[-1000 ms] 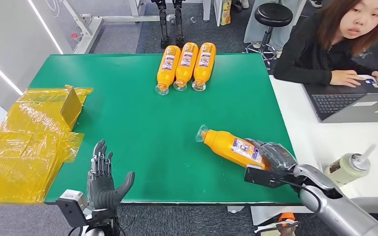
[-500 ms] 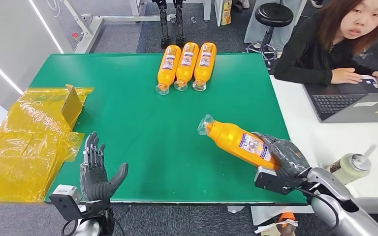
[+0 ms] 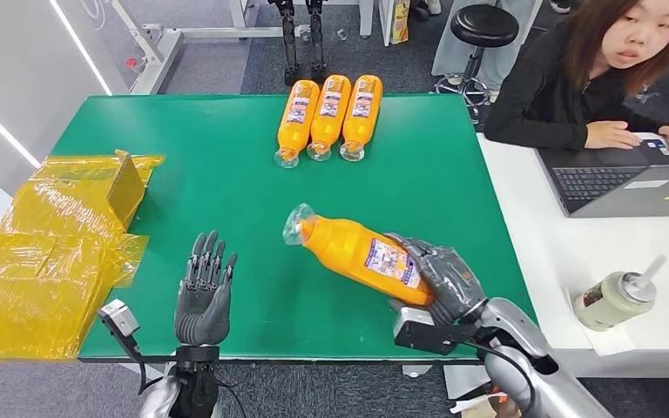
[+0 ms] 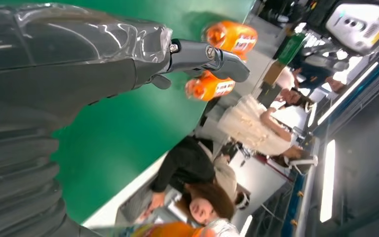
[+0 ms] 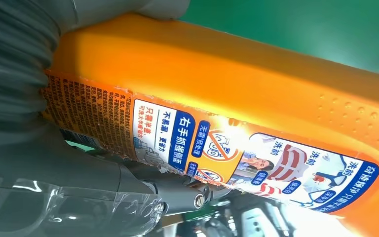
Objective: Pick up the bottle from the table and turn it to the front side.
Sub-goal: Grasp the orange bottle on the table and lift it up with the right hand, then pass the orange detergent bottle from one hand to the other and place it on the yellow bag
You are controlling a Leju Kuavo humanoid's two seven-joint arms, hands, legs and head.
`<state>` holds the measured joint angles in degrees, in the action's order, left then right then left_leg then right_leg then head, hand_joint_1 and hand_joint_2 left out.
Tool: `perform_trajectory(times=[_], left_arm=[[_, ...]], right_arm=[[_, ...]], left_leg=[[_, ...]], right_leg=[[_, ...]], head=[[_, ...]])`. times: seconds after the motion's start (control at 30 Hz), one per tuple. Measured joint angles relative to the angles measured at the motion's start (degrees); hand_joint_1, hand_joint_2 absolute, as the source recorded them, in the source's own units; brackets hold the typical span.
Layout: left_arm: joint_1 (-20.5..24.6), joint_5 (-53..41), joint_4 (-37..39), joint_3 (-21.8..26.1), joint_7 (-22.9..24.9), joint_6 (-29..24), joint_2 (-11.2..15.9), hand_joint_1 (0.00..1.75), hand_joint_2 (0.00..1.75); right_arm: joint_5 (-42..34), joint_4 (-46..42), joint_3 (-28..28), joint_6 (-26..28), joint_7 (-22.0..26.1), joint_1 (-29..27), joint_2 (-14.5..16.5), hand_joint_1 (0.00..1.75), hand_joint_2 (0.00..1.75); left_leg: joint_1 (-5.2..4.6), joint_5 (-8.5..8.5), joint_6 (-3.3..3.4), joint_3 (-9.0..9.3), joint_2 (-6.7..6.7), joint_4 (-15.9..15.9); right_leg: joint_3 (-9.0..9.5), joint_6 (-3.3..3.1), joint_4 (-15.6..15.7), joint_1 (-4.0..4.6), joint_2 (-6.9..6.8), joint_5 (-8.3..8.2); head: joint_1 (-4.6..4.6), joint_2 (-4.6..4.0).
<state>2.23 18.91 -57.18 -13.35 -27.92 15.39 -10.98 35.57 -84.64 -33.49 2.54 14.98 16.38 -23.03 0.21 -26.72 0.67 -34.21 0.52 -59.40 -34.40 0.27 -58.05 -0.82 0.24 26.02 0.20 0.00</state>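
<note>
Firmly, the right hand (image 3: 442, 277) grips the base end of an orange bottle (image 3: 361, 252), which is raised above the green table (image 3: 226, 174) and tilted, its clear cap end pointing up and toward the robot's left. In the right wrist view the bottle's printed label (image 5: 256, 158) faces the camera. The left hand (image 3: 203, 292) hovers over the table's near edge, fingers spread and holding nothing. Three more orange bottles (image 3: 329, 115) lie side by side at the far edge. A cardboard box wrapped in yellow tape sits to the left, and a person (image 3: 592, 70) sits at a laptop (image 3: 623, 183) on the right.
</note>
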Motion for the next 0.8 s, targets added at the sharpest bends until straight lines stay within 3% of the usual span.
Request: perform_trajectory(times=[0.2,0.6,0.8], left_arm=[[0.1,1.93,0.62,-1.38,0.75,0.85,-0.69,0.0,1.75],[0.13,2.56,0.85,-2.3,1.18,0.86,-0.74,0.0,1.75],[0.28,3.7,0.46,-4.34,2.59,0.56,-0.86,0.0,1.75]], right_arm=[[0.79,2.27,-2.57,0.56,0.16,1.56,6.17,1.75,1.75],[1.07,3.98,-3.37,0.64,-0.01,1.94,8.95,1.75,1.75],[3.97,4.13,-4.43,1.11,-1.0,0.42,13.91,1.75,1.75]], left_leg=[[0.01,0.01,-0.01,0.0,0.04,-0.01],[-0.03,0.0,0.0,-0.02,0.05,-0.02],[-0.02,0.02,-0.03,-0.01,0.01,0.0]], right_leg=[[-0.01,0.0,0.0,0.0,-0.03,0.0],[-0.01,0.0,0.01,-0.03,-0.02,0.0],[-0.06,-0.02,0.0,0.04,0.01,0.01]], head=[[-0.01,0.0],[0.01,0.0],[0.0,0.0]])
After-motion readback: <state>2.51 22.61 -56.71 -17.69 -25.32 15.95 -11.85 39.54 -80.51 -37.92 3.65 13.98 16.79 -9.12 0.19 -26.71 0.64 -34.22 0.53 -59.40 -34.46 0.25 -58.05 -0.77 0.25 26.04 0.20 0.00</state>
